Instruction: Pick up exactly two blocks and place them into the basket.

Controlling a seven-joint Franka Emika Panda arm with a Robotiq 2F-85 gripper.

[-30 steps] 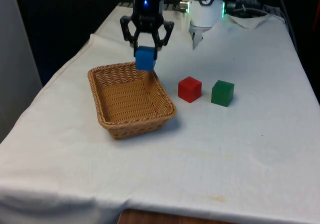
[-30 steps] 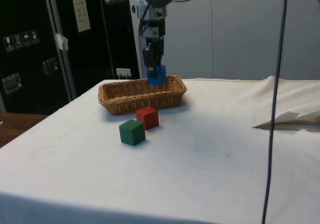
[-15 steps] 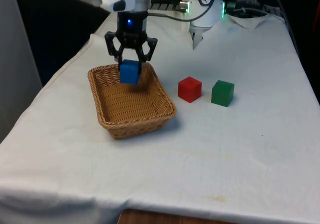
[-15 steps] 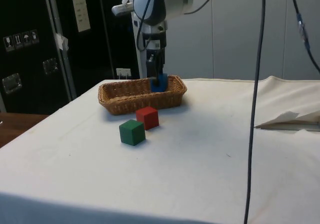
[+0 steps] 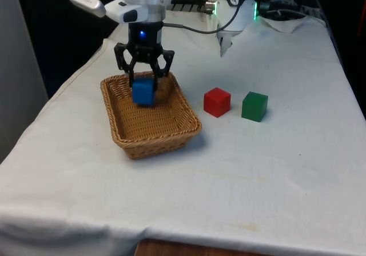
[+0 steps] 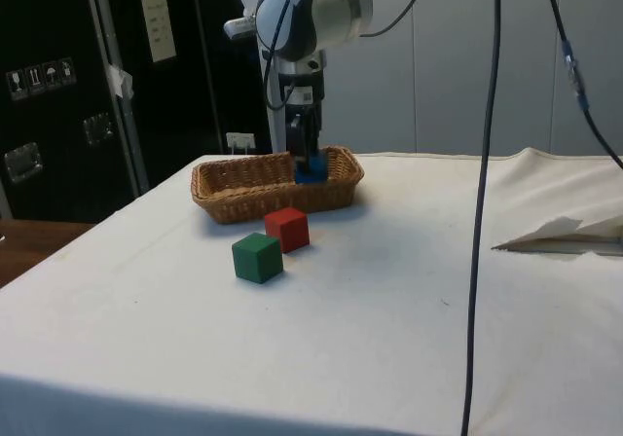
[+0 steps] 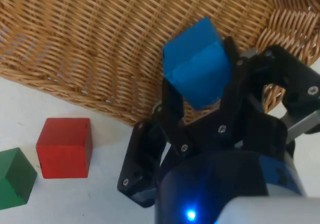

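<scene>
Blue block (image 5: 143,91) clamped in claw (image 5: 144,83), over basket (image 5: 123,131).

The surface (image 5: 286,170) before me wears a white cloth. On it sit a wicker basket (image 5: 128,140), a red block (image 5: 217,102) just beside it, and a green block (image 5: 254,106) near the red one.

Woven wicker basket (image 5: 150,119), matt blue block (image 5: 143,91), white cloth (image 5: 274,153)
</scene>
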